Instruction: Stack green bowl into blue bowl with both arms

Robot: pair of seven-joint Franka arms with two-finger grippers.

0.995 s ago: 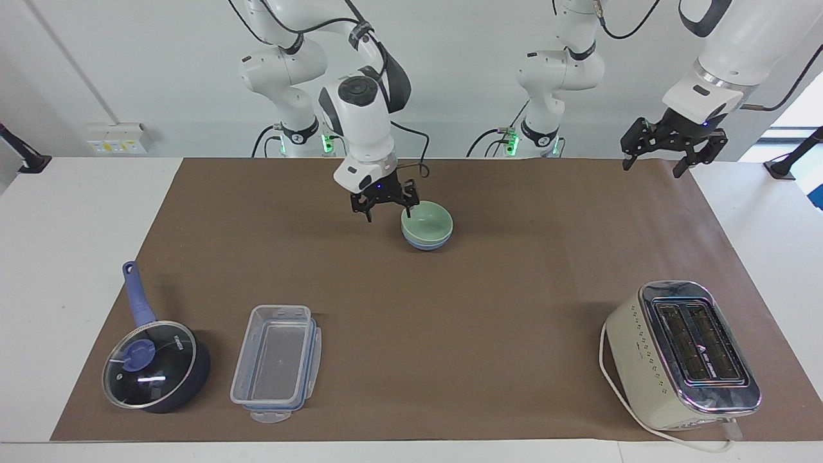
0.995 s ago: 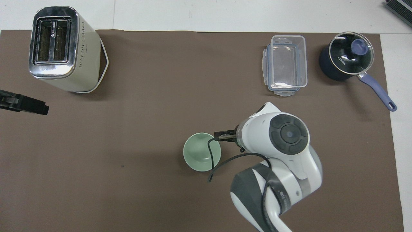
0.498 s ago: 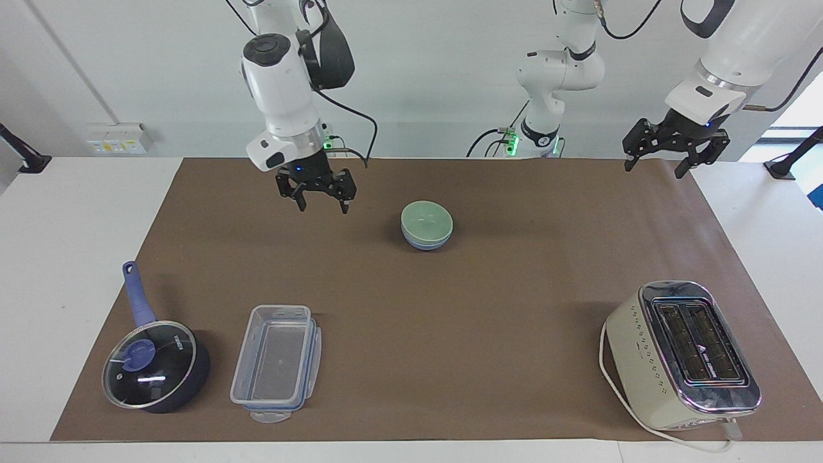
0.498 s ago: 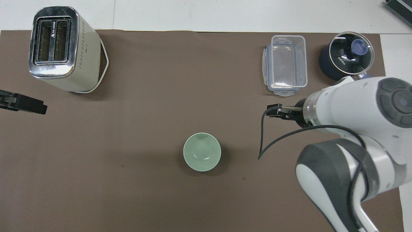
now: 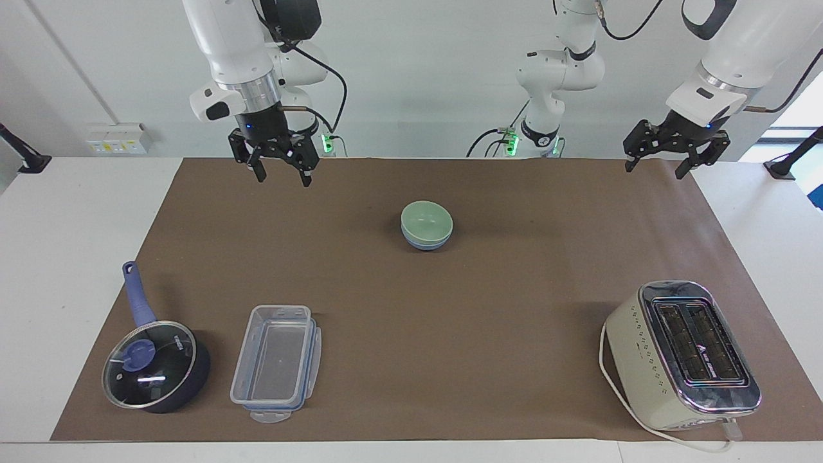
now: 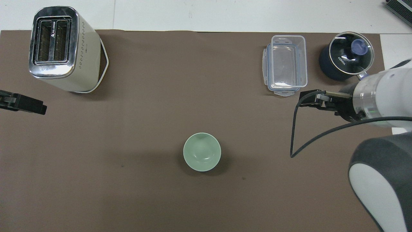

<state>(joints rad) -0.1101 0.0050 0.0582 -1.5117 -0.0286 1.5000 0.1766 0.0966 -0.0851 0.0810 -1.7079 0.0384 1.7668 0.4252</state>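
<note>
A brown mat (image 5: 450, 308) covers most of the white table (image 5: 71, 257) and carries everything else.

The right arm (image 5: 231, 45) rises from its base and bends down toward its own end of the table. The left arm (image 5: 739, 45) reaches in at the other end.

The cream toaster (image 5: 681, 357) is the biggest object on the mat; it stands at the left arm's end, far from the robots, with its two slots facing up and a white cord looped around its base. At the right arm's end, equally far from the robots, sit a dark blue saucepan (image 5: 157, 366) with a glass lid and a blue handle, and just beside it a clear plastic container (image 5: 276, 363) with its lid on.

Near the middle of the mat, nearer to the robots than the toaster and the saucepan, the green bowl (image 5: 426, 220) sits nested inside the blue bowl (image 5: 424, 244), of which only a band of the outer wall shows below the green rim. In the overhead view the green bowl (image 6: 202, 151) hides the blue one completely.

The right gripper (image 5: 280, 170) hangs in the air over its own side of the mat, fingers spread and holding nothing. The left gripper (image 5: 654, 164) hangs over the mat's corner at its own end, fingers likewise spread and empty.
</note>
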